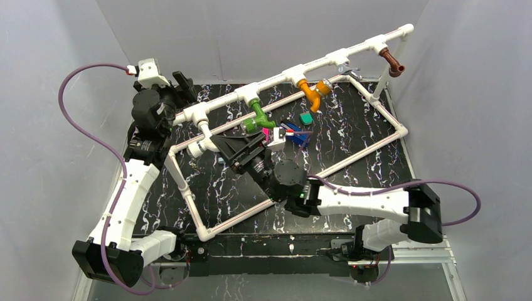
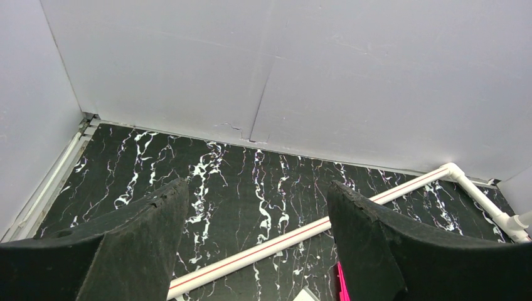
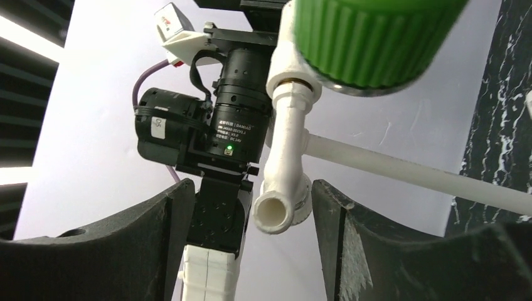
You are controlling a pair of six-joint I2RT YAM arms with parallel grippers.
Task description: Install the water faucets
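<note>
Lining up the white faucet point(image 1: 199, 148)
Our right tool point(image 3: 251, 188) gapes astride it, ready to twist; left tool point(image 2: 257, 188) open, idle.

Green bent plastic tap point(image 1: 257, 113), orange tap point(image 1: 311, 94) and brown tap point(image 1: 393, 62) all hung off tees on the long white pipe point(image 1: 276, 76). The white tap point(image 1: 204, 133) was on the leftmost tee.
</note>
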